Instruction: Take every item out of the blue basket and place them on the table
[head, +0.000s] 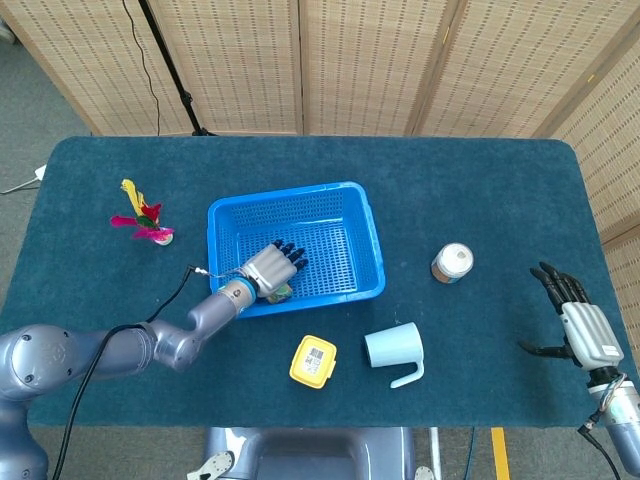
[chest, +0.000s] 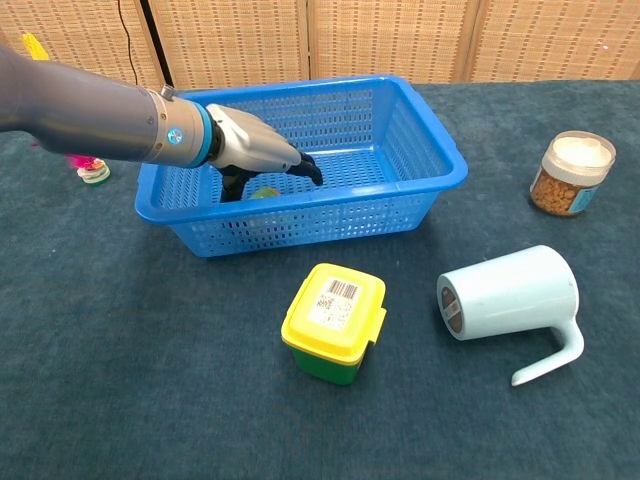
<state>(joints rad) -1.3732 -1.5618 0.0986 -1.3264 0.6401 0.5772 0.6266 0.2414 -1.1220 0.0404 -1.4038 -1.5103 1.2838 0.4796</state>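
While the left hand reached into the blue basket, its fingers curved over a small green thing. I could not tell if it held it. The right hand rested on the surface, fingers apart.

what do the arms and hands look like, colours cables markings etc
Both arms are smooth grey-silver metal tubes. The left arm has a blue ring with a small round mark at the wrist and a black cable alongside. The left hand and right hand have silver backs and black fingers.
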